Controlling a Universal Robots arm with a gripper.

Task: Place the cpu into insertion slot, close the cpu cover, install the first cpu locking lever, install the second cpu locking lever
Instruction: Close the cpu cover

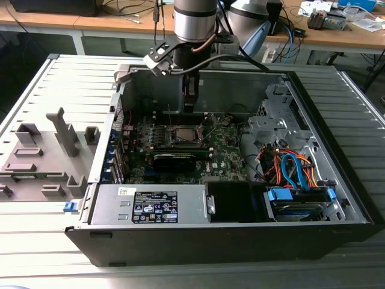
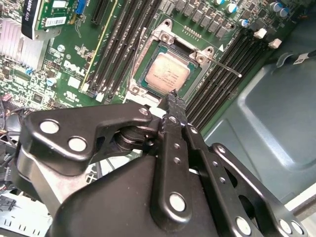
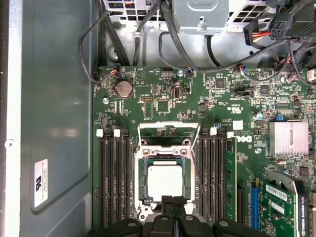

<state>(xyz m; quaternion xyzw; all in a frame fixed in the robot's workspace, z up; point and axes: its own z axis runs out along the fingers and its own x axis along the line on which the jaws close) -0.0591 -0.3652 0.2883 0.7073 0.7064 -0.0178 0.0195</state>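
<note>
Cpu (image 3: 165,180) seated flat in the slot (image 3: 142,168), a little above centre in the exterior view; cover (image 3: 166,125) tipped up and open on the slot's right side in that view, not yet down over the chip. End effector (image 3: 173,200) with fingers pressed together, clamped on nothing, poised above the slot with the tips clear of the cpu.

Main hazards, by judgement:
- coming down too low with the joined tips, scraping or tilting the cpu and stressing the contacts beneath;
- pushing the cover off-line, leaving it skewed on the chip or bound at its hinge;
- snagging the thin lever (image 2: 224,66) sticking out loose beside the slot, across the memory sockets (image 3: 113,182).

Little room for sideways error, with the slot hemmed in closely on both sides by those socket rows.

In the exterior view:
- black card (image 1: 174,159) just in front of the slot, lower middle of the frame, near enough to foul a wide approach;
- orange and blue cables (image 1: 289,171) bunched together at the exterior view's right;
- power supply (image 1: 150,205) along the case's near edge, low in the frame;
- grey fixture (image 1: 42,156) out on the worktop (image 1: 36,253) at the exterior view's left, no obstacle.
</note>
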